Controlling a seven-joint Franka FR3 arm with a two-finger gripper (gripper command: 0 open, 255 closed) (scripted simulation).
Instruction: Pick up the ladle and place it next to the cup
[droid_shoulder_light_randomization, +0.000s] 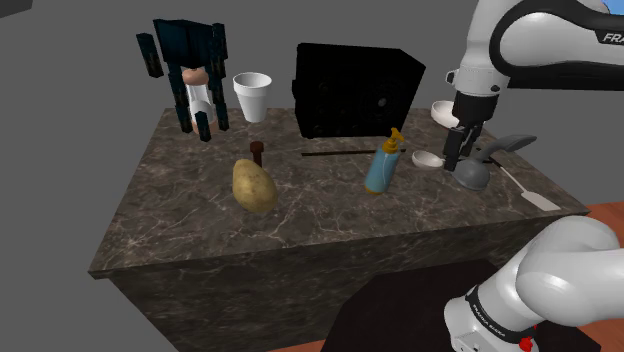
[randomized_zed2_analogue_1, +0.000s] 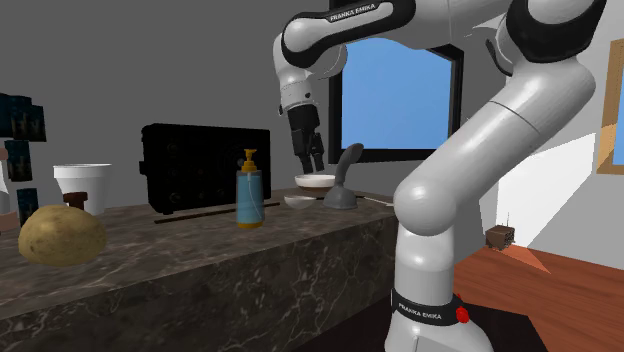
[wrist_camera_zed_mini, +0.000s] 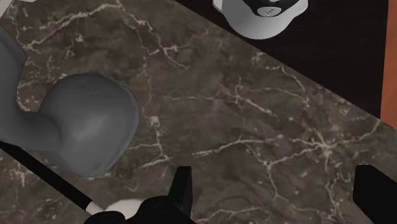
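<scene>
White-bowled ladle (droid_shoulder_light_randomization: 474, 172), where does it sit?
On the dark marble counter (droid_shoulder_light_randomization: 180, 220), near the shoulder view's right end, just beside the gripper (droid_shoulder_light_randomization: 458, 162), untouched.
And the pincer?
Black fingers (wrist_camera_zed_mini: 183, 188) stand wide apart above bare stone, holding nothing.
The cup (droid_shoulder_light_randomization: 252, 96)?
White, at the counter's back, well apart from the ladle, with a black box (droid_shoulder_light_randomization: 355, 90) and a blue bottle (droid_shoulder_light_randomization: 383, 165) between them.

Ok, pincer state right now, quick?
Pincer: open, holding nothing; the white-bowled ladle lies beside it, not grasped.
</scene>
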